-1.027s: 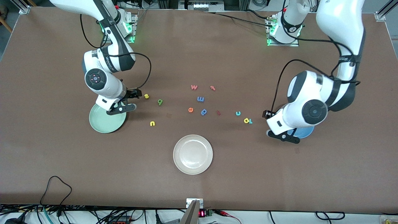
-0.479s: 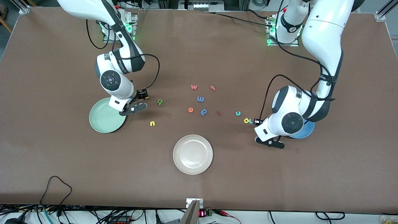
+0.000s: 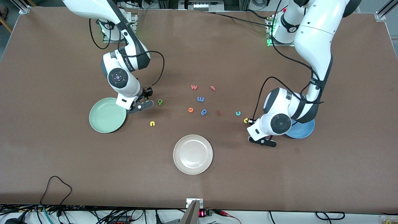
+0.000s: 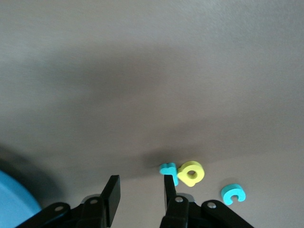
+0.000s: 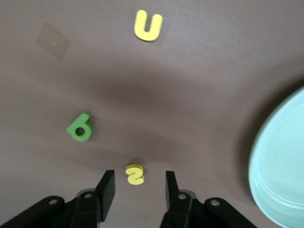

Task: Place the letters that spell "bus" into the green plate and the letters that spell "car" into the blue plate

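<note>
— What is on the brown tabletop (image 3: 217, 186), biggest first?

— Three round shallow plates. The pale mint-green plate (image 3: 105, 116) lies just beside the right tool (image 5: 139, 178), the bright sky-blue plate (image 3: 303, 130) just beside the left tool (image 4: 141, 183), partly under that arm. A cream-white plate (image 3: 192, 154) sits well apart from both. All three are bare.

— And the tools?

— Both are low over the tabletop with fingers spread, gripping nothing. The right tool's fingers (image 5: 107, 187) stand either side of the small yellow foam "s" (image 5: 135, 174), with a gap on each side. Nothing lies between the left tool's fingers (image 4: 113, 190).

— Where are the other letters?

— The dark green "b" (image 5: 80, 127) lies near the right tool, outside its fingers, and the yellow "u" (image 5: 148, 25) farther from it. By the left tool, the small teal "r" (image 4: 168, 171) sits right at one fingertip, outside the gap and touching the yellow "a" (image 4: 191, 172). The teal "c" (image 4: 232, 194) lies near that pair, apart from them.
</note>
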Controlling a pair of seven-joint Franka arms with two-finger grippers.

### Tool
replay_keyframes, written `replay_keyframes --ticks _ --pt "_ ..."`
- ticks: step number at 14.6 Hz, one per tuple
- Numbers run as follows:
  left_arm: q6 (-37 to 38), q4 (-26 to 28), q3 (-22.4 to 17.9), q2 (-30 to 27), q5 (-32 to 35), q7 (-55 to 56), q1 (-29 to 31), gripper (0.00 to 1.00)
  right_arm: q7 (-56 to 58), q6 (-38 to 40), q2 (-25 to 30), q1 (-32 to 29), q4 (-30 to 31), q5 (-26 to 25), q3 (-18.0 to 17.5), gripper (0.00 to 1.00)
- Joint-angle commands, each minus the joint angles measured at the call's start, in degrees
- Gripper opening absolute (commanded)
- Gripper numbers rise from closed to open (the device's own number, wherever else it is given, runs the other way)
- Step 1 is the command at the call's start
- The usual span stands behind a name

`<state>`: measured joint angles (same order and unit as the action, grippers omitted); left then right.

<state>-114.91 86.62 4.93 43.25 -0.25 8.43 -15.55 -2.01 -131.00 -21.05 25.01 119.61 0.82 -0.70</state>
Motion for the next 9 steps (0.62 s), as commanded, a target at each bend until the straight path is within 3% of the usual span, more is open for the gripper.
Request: replay_keyframes --ticks 1,9 --pt "-1.36 -0.84 -0.27 1.22 -0.54 0.89 -0.89 0.45 0.78 -4.24 -0.92 0.13 1.93 -0.29 -1.06 0.52" --pt "-1.54 -0.39 -0.27 2.98 -0.54 0.89 -0.89 0.42 0.78 -8.39 -3.2 -0.14 3.61 -4.6 -1.06 0.52"
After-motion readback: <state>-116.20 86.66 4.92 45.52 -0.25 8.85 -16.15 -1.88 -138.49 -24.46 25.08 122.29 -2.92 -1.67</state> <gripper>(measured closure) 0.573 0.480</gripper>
